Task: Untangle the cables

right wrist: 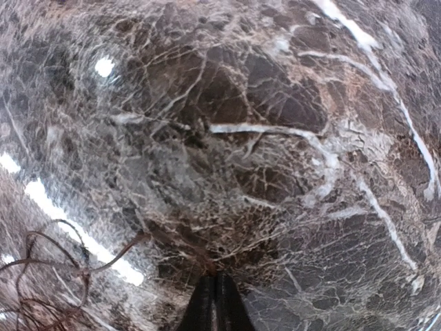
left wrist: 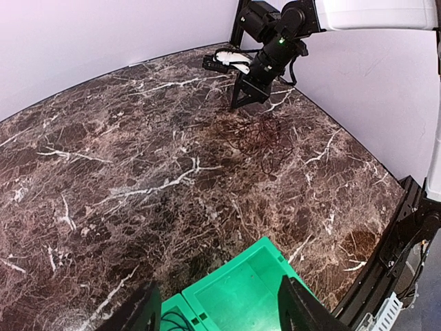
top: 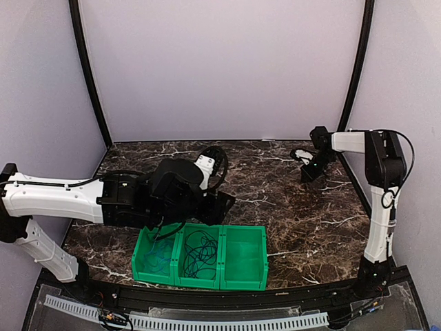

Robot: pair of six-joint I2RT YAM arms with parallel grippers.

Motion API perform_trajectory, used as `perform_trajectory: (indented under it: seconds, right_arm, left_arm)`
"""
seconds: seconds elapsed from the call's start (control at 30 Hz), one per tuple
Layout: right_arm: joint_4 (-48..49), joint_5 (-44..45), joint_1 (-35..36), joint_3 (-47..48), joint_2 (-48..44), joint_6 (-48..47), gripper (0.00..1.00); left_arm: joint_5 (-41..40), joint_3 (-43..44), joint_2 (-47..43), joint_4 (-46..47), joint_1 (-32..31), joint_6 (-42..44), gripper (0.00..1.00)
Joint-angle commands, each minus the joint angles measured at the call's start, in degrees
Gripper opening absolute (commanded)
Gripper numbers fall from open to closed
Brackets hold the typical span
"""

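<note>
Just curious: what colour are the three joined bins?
The bins are bright green, clearest in the top external view.

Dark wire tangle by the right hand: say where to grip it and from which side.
Take the loose strand running from the dark wire tangle toward the right hand. Come down from above, straddling it: it is thin and lies flat on the table, so a sideways approach would likely just push it.

Blue cable (top: 160, 258) coiled in left compartment of bin (top: 244, 267); black cable (top: 200, 251) in the middle one; dark tangle (left wrist: 265, 135) on table (left wrist: 138, 172).
</note>
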Motion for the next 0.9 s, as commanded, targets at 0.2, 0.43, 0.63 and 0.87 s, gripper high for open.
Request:
perform_trajectory:
  seconds: [0.2,0.43,0.63,0.87]
  right_arm:
    - [-2.7,-2.5,-0.2,-3.3,-8.1,-1.4,0.0]
    - [-6.4,-8.7,0.0,-3.4,-26.3,-2.1,0.0]
    - [-10.2,-14.9,2.1,-2.4,-35.2,-2.4,0.0]
    - [-12.5,-15.8,5.8,-1.9,-39.2,-2.9,0.0]
  left_arm:
    - [3.1,2.8,6.1,14.7,3.7,5.0,0.63]
    - [9.4,12.5,17.8,18.4,6.3,6.1,0.66]
    - [11.5,20.3,24.7,22.3,6.4,8.4,0.67]
    - [10.3,21.0,27.6,32.3,7.0,12.0,0.69]
